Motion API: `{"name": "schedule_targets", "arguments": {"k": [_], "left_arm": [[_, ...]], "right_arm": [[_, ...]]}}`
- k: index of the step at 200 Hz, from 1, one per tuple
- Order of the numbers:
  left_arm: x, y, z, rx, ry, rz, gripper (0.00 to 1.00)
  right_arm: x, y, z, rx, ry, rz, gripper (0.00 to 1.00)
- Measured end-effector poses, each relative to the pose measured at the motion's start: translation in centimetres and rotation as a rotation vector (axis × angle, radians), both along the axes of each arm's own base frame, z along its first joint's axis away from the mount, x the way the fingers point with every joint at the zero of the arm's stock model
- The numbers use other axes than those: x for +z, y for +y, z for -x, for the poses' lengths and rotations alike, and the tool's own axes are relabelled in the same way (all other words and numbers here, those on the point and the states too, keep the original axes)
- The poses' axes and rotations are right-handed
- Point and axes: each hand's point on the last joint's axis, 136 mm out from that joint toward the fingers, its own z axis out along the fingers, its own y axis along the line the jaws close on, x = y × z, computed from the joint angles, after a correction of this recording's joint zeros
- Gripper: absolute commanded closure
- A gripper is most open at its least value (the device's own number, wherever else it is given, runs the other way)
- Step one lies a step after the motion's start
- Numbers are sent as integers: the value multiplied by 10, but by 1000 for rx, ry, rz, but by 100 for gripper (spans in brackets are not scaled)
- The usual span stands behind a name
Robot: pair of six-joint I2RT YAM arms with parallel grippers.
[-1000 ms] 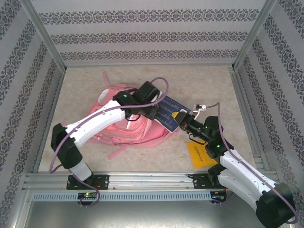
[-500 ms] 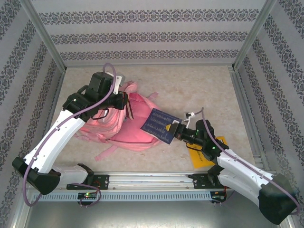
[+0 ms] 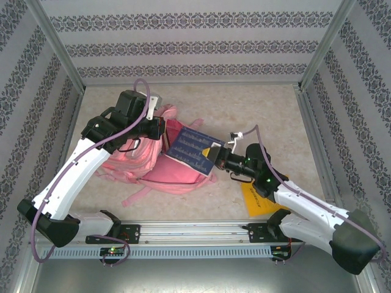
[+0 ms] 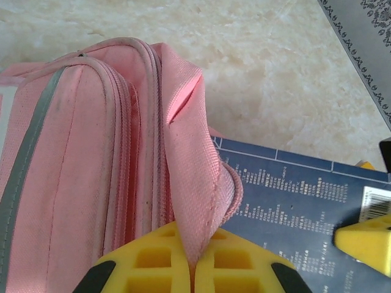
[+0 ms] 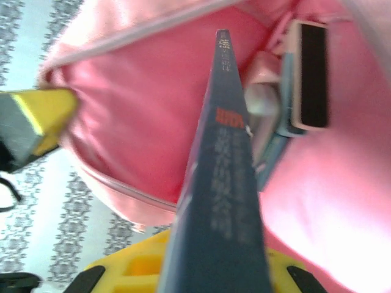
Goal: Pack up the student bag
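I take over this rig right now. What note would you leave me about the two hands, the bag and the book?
Left hand: shut on a fold of fabric at the opening of the student bag, lifting it so the mouth gapes.
Right hand: shut on the dark blue book, whose far edge is at the bag's mouth; most of it is outside.
The bag lies on the table, left of centre. A yellow sheet lies flat by the right arm.
Done: bag opened, book brought to the opening.
Left: push the book fully in and release it; the yellow sheet probably follows.
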Motion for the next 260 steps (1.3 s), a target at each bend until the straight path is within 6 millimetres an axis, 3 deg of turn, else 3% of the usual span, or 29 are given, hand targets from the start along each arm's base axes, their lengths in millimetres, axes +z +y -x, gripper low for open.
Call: {"name": "schedule_targets", "arguments": {"k": [21,43,138,155,211,231,260], "left_arm": [[1,0,0,0,-1,1,100],[2,0,0,1,-3,1,100],[14,5,2,12,-8,-1,100],[14,4,2,8,-6,3,100],[12,0,3,0,15,24,100],[11,-2,3,-2,22,27,100],[16,-2,1,-2,14,30,100]], "right_arm": [[16,16,-6,22,-4,-44,100],[15,29,-12,37,18,-59,100],[-65,57,-37,34,147,28,100],[-72,61,-39,36,155,36,100],[-39,99,-41,77,98,6,100],[-29,115,-53,58,99,17,100],[-35,143,-76,36,150,79,100]]}}
